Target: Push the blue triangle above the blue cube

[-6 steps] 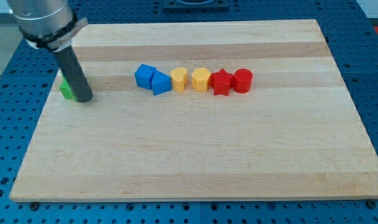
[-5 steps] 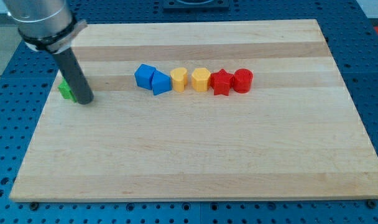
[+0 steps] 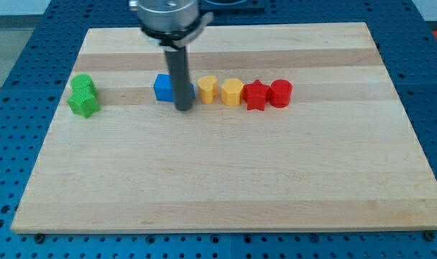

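Note:
The blue cube [image 3: 163, 88] sits left of the middle of the wooden board [image 3: 218, 180]. The blue triangle is almost wholly hidden behind my rod; only a sliver of blue [image 3: 192, 92] shows at the rod's right edge. My tip [image 3: 184, 108] rests on the board just below the blue triangle's spot, at the lower right of the blue cube.
A row runs to the right of the rod: a yellow block [image 3: 206, 90], a yellow hexagon-like block [image 3: 231, 91], a red star [image 3: 256, 95], a red cylinder [image 3: 281, 93]. Two green blocks [image 3: 83, 96] stand near the board's left edge.
My rod has moved from beside the green blocks at the left to the blue blocks near the middle. The green blocks are now uncovered and the blue triangle is covered.

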Action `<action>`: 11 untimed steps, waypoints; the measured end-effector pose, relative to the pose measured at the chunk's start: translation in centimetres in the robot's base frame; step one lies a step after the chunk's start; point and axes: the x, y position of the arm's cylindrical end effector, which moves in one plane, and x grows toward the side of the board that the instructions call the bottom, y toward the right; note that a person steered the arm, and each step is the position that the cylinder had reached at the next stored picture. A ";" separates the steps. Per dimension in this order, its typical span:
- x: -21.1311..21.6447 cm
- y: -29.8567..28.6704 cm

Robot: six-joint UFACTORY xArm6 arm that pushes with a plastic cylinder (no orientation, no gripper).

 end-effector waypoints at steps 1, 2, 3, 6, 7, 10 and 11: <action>0.0 -3.5; 0.6 -0.7; 0.4 3.3; -4.6 -3.1; -4.6 -5.0; -7.4 5.0; -8.9 3.1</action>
